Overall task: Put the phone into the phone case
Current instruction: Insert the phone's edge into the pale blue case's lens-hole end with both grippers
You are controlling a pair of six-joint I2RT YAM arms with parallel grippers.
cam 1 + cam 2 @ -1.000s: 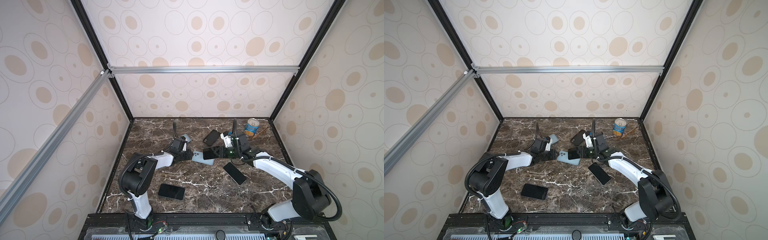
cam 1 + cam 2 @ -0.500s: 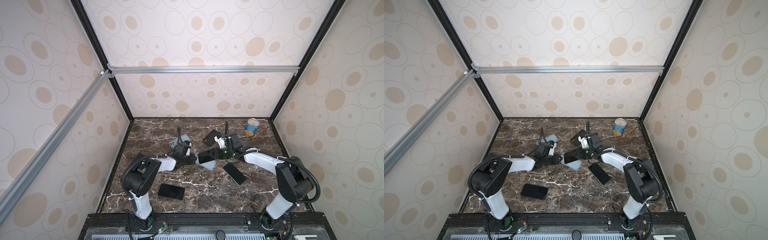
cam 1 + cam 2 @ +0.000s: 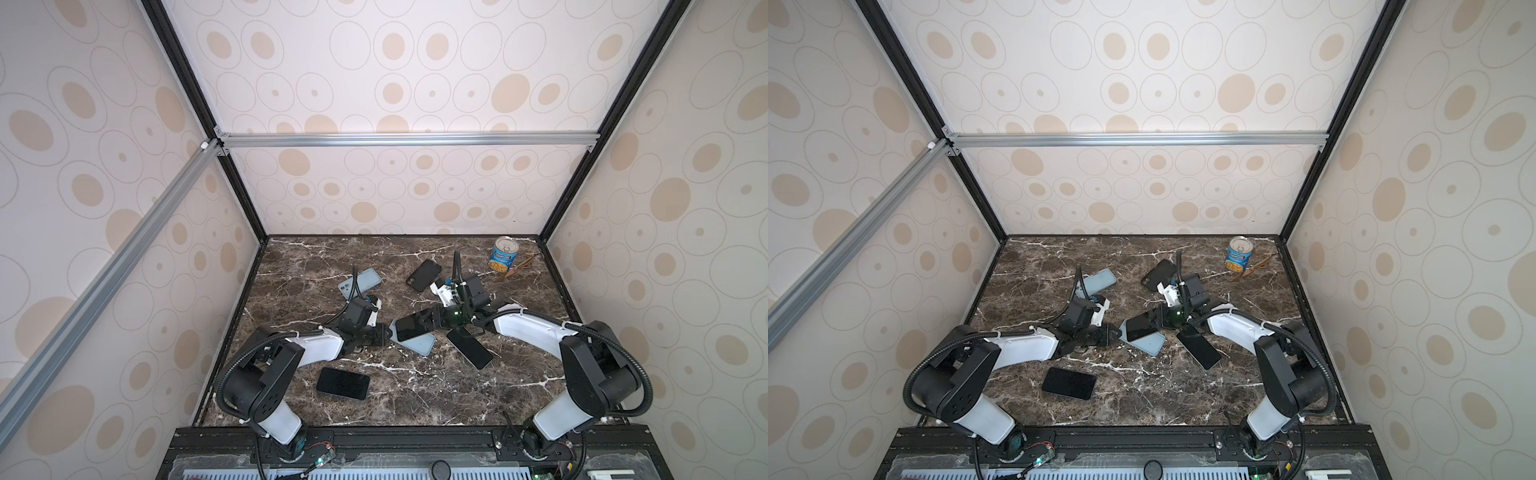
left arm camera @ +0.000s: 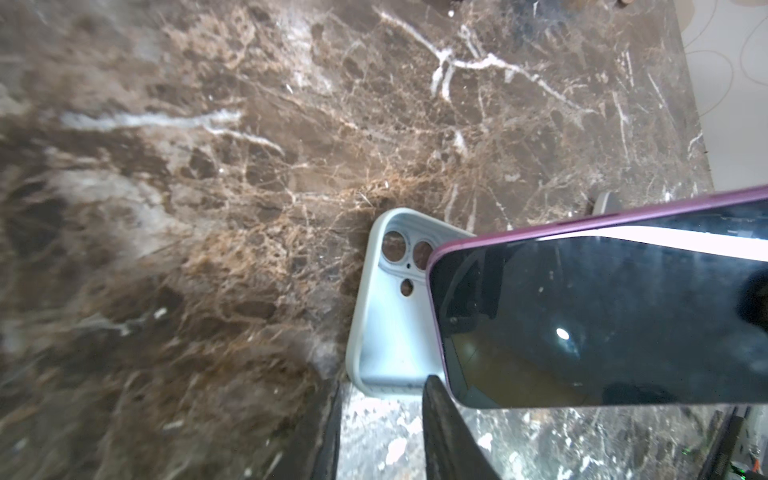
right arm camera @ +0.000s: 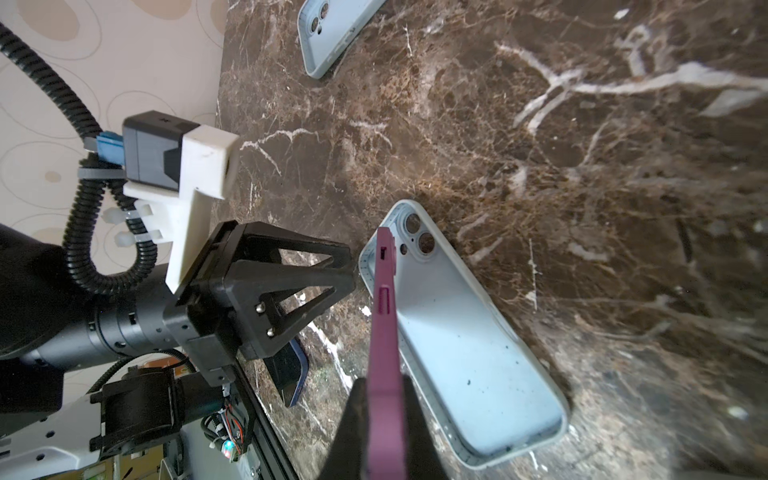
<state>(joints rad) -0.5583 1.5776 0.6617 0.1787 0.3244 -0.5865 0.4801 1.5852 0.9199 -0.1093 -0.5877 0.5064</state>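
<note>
I have the right hand (image 3: 433,322) clamped on one end of the purple phone (image 3: 411,328), which it holds screen up and tilted over the middle of the surface (image 3: 415,399). The phone's free end hangs over the pale blue phone case (image 3: 420,345), which lies open side up beneath it. In the left wrist view the phone covers part of the case beside the camera cutouts, and I cannot tell whether the two touch. My left hand (image 4: 382,399) sits low at the case's camera end. Its fingers are a little apart with a corner of the case at their tips, and I cannot tell whether they pinch it. A second pale blue case (image 3: 360,282) lies toward the back left, and a can (image 3: 505,258) stands in the back right corner.
</note>
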